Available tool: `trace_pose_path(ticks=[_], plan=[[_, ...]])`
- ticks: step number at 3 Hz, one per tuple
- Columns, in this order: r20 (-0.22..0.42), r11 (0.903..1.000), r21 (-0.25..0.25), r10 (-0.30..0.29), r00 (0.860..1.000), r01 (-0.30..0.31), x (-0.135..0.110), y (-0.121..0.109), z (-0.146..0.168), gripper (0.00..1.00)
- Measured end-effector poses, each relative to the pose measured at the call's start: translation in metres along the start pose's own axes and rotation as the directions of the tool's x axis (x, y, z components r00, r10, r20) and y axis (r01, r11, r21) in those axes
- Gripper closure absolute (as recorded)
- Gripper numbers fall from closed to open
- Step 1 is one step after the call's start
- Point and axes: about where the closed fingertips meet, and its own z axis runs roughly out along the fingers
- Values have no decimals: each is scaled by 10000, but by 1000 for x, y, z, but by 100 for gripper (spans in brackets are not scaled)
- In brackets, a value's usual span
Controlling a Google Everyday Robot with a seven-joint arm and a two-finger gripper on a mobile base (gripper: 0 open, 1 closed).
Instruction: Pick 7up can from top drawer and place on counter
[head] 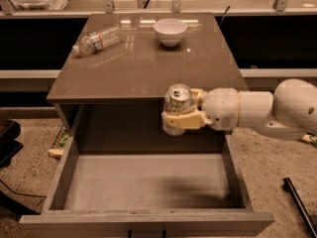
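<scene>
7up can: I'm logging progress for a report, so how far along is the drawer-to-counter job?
Done: the 7up can is out of the top drawer, in the air above it. In hand: the gripper, fingers shut on the can, holds it at the front edge of the counter. Left: set it on the counter and release.

The bench [143,68], a glossy brown-grey slab, fills the upper middle of the frame. A clear plastic water bottle [97,38] lies on its side near the slab's upper left corner. A white bowl [170,31] stands upright near the back edge, well apart from the bottle. The gripper [176,114] hangs at the bench's front edge, right of centre, fingers [185,119] closed round the 7up can [176,99].
</scene>
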Motion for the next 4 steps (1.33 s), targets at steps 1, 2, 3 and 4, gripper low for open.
trace_pose_path(ticks=[1, 2, 3, 4], plan=[[285, 9988, 439, 200, 9994, -213, -51, -38, -11, 100], [427, 9951, 898, 388, 9983, -425, -102, -91, 10, 100], [551, 9888, 1321, 628, 9965, -696, -117, -121, 37, 100], [624, 9744, 1996, 933, 9937, -1040, -105, -146, 57, 100]])
